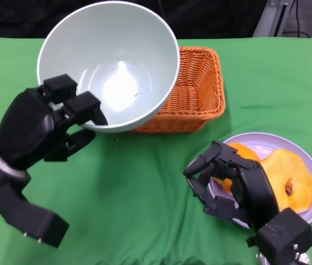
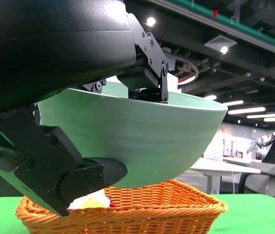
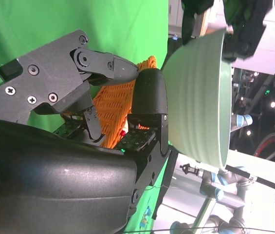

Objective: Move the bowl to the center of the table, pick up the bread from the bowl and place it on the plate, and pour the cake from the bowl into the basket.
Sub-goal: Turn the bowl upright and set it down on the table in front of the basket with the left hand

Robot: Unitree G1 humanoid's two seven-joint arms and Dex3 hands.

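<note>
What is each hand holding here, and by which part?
Left hand grips the bowl by its near rim. Right hand holds nothing.

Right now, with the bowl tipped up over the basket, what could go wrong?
The left hand holds the bowl only by its rim, lifted and tilted above the basket; it could slip from the fingers and drop onto the basket. Swinging the bowl back could also clip the basket's near rim and shove it. The right hand overlaps the plate and bread and might nudge them when it moves.
</note>
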